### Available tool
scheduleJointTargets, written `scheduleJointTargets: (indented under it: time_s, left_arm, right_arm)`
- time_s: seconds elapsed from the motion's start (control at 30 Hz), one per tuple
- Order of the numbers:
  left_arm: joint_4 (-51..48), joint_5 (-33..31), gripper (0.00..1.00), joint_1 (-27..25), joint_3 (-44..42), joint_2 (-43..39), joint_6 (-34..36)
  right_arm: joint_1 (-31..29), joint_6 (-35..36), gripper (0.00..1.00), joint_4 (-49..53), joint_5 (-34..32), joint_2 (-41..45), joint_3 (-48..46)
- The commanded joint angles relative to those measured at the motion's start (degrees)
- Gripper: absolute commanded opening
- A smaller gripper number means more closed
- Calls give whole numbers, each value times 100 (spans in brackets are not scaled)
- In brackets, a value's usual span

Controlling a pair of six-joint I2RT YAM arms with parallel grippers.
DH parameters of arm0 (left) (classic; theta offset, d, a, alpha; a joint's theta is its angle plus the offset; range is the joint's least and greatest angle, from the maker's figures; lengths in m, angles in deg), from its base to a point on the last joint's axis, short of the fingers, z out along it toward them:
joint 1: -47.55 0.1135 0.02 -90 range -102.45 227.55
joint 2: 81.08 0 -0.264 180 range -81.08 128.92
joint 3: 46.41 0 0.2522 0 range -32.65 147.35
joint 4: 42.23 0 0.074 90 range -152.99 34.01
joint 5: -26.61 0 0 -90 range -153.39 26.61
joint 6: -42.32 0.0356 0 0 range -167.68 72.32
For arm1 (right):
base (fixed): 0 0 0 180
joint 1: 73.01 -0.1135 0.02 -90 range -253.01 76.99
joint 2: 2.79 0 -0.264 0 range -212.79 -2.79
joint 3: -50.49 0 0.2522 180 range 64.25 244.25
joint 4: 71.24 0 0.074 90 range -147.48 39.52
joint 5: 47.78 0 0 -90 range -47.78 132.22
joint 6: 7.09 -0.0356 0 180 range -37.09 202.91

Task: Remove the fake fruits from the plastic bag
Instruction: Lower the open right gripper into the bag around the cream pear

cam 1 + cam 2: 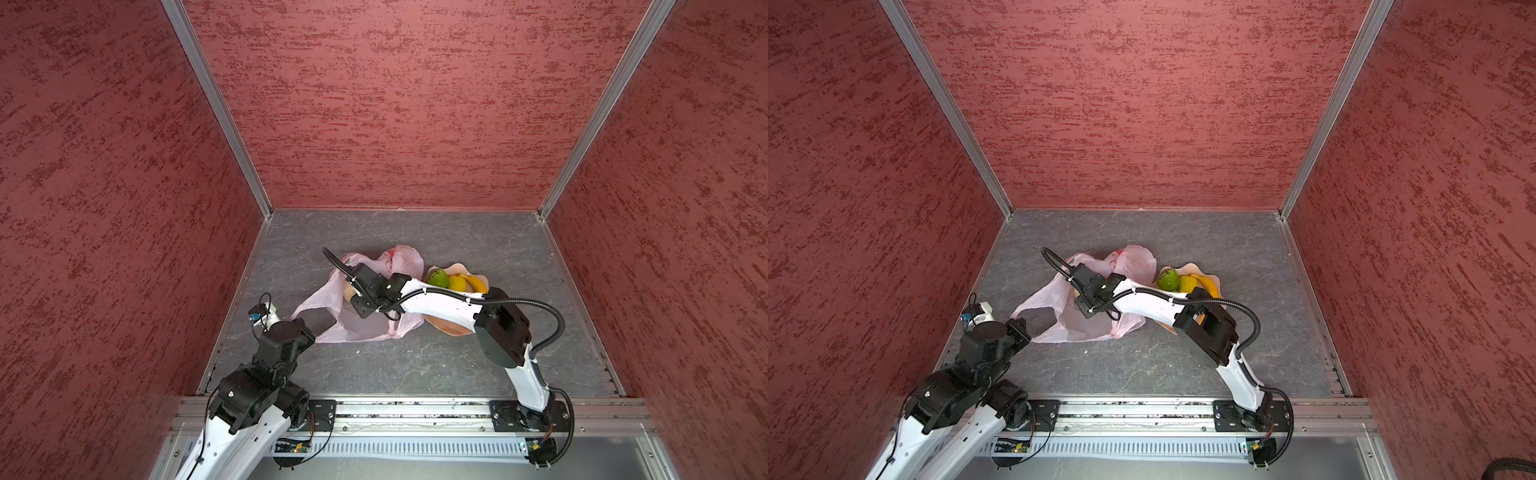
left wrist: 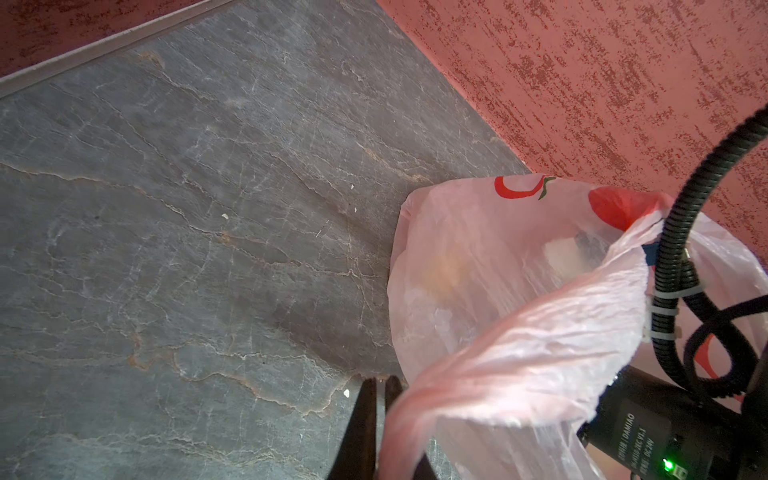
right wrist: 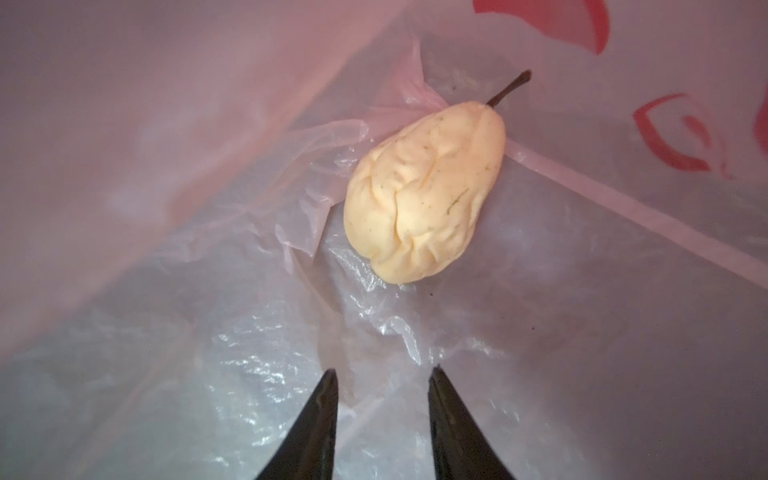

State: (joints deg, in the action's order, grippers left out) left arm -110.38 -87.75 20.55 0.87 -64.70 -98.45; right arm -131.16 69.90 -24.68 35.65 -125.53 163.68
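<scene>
The right gripper (image 3: 382,374) is held narrowly parted and empty inside the plastic bag (image 3: 166,174), a beige pear (image 3: 428,195) ahead; the bag's eight-o'clock handle is clamped in the closed left gripper (image 1: 325,323).

Inside plastic bag (image 3: 166,124): open film floor runs from right pincer (image 3: 383,370), jaws apart and empty, up to the beige fruit (image 3: 424,195); slack bag wall crowds one side. Bag mouth stands open, one handle seemingly pinched in the closed left pincer (image 2: 380,379). Counter (image 1: 415,365) is free on the robot's side of the bag; bowl (image 1: 451,327) blocks just right of the bag.
</scene>
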Motion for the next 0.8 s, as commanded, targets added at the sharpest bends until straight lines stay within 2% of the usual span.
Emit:
scheduleJointTargets:
  time_s: [0.0,0.27,0.53,0.77]
  left_arm:
    - [-62,-174,9,28,-9,-114,-5]
    - [37,-228,11,30,-140,-206,25]
    - [201,-76,11,41,-258,-140,31]
    - [227,17,11,38,-319,-151,22]
  right_arm:
    - [65,-167,41,125,-331,-87,273]
    - [127,-721,58,-419,-466,-224,313]
    - [224,-1640,67,-968,-451,-529,435]
    - [269,-2087,76,-1242,-405,-682,451]
